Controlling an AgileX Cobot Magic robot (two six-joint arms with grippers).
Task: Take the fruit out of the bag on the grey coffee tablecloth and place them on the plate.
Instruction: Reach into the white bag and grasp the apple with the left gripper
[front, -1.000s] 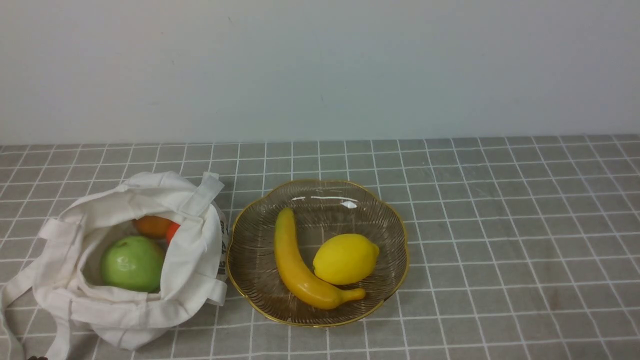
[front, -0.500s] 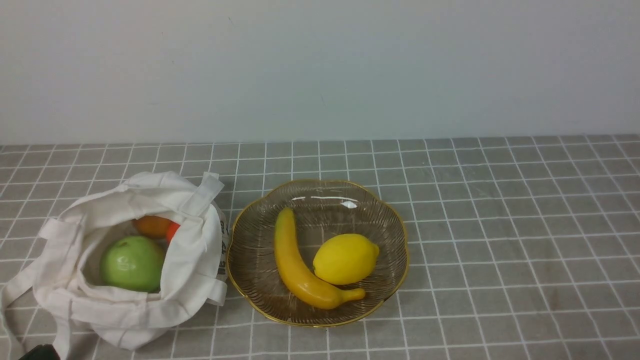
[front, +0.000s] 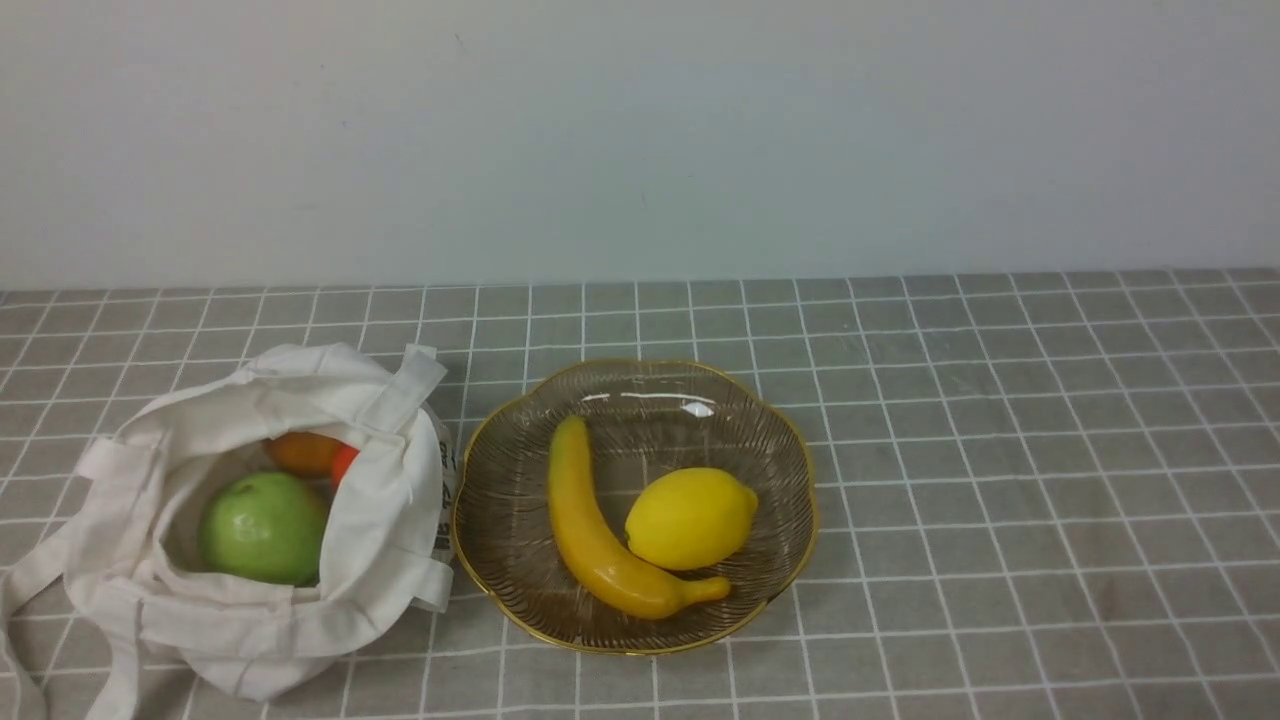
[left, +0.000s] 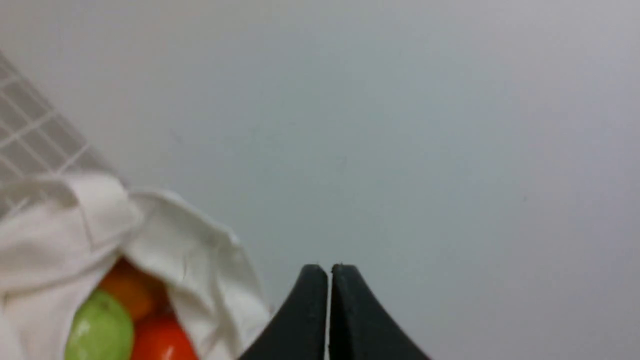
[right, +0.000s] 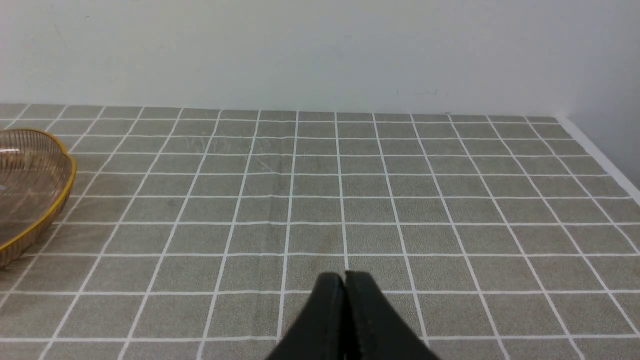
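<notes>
The off-white bag lies open at the front left of the grey coffee tablecloth. Inside it sit a green apple and a smaller orange fruit. The glass plate with a gold rim stands just right of the bag. Neither gripper shows in the front view. In the left wrist view my left gripper is shut and empty, with the bag, apple and orange fruit to one side. In the right wrist view my right gripper is shut and empty above bare cloth, the plate's rim off to one side.
A yellow banana and a yellow lemon lie in the plate. A plain pale wall stands behind the table. The table's right edge shows in the right wrist view.
A dark piece of the left arm showed at the bottom left corner of the front view half a second ago and is now out of that view. The fruit, bag and plate have not moved.
</notes>
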